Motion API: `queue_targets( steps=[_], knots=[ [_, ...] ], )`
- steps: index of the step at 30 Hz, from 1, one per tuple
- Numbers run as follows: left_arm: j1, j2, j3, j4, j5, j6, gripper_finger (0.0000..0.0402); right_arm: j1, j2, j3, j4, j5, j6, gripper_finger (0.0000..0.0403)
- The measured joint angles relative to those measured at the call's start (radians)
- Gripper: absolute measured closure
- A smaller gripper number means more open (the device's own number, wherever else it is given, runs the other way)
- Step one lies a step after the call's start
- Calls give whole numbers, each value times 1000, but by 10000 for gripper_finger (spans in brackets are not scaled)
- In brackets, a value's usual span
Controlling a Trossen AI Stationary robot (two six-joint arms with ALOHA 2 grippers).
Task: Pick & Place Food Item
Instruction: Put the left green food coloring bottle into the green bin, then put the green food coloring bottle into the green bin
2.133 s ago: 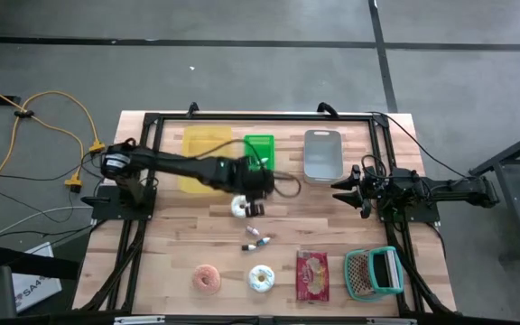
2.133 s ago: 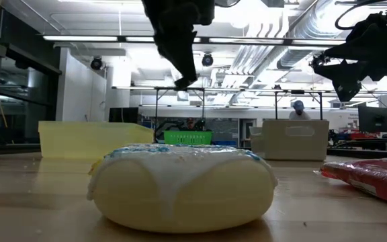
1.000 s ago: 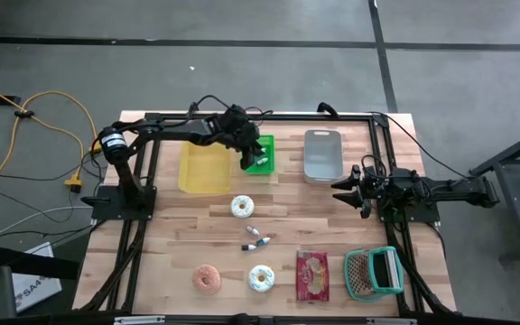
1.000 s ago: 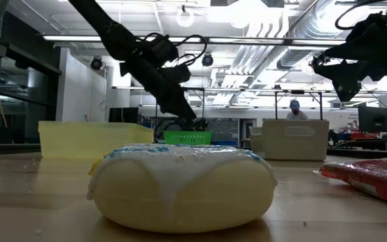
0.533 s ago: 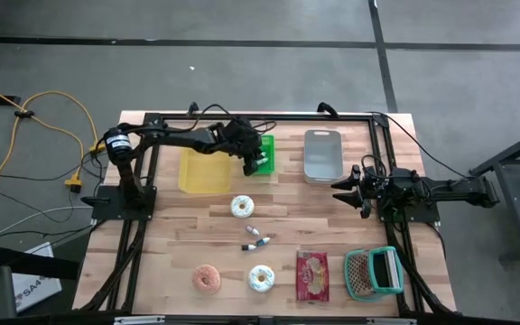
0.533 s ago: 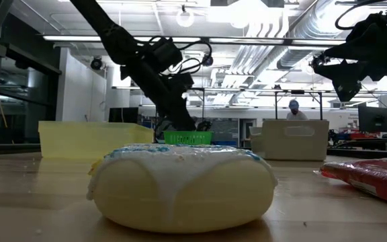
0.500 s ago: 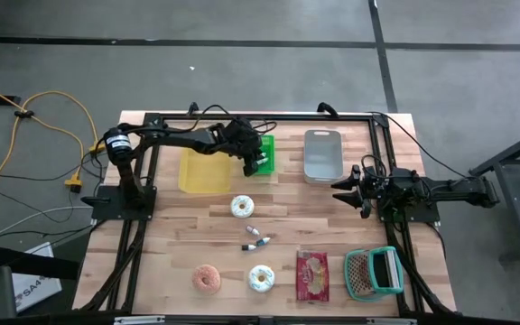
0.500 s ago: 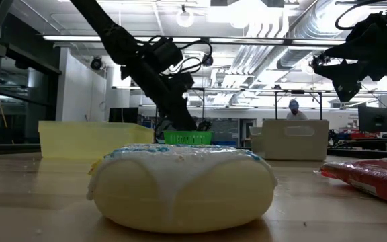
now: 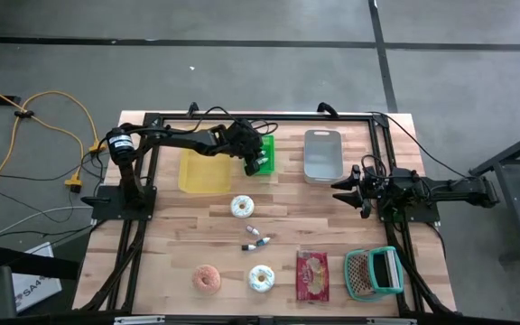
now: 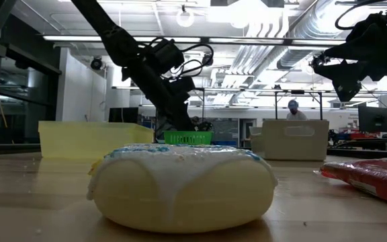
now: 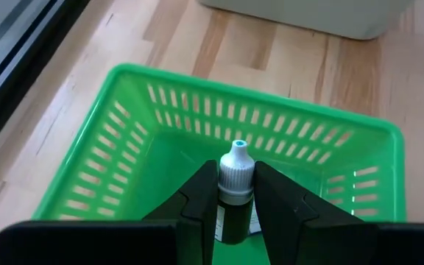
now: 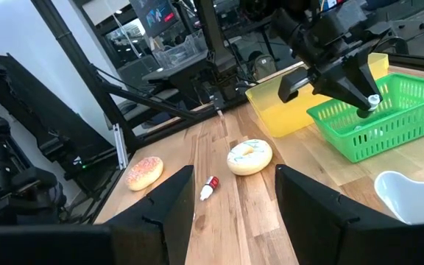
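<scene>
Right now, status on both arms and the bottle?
Left gripper shut on small white-capped bottle, low over green basket. Right gripper open, waiting at table's right side. Another one in the basket below the bottle.

We're on a light wood-plank table (image 9: 179, 236) with a black frame (image 9: 148, 118) round it. Grey concrete floor (image 9: 260, 63) below, dark seams crossing it. Yellow cable (image 9: 51, 101) loops on the floor off the table's left side, beside black cables. Looking level across: open industrial ceiling, white ducts (image 10: 294, 27), strip lights (image 10: 93, 38), a round lamp (image 10: 185, 16). A person in a blue cap (image 10: 293, 105) stands far back. Dark racks (image 12: 20, 118) in the room.
</scene>
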Motion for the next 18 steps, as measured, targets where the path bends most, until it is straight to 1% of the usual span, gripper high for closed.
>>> queue_targets(
  steps=[7,14,18],
  knots=[
    [0,0,0,0,15,12,326,0,0,0,0,0,0,228],
    [2,0,0,0,31,12,278,0,0,0,0,0,0,228],
    [2,0,0,0,31,12,267,0,0,0,0,0,0,228]
  ],
)
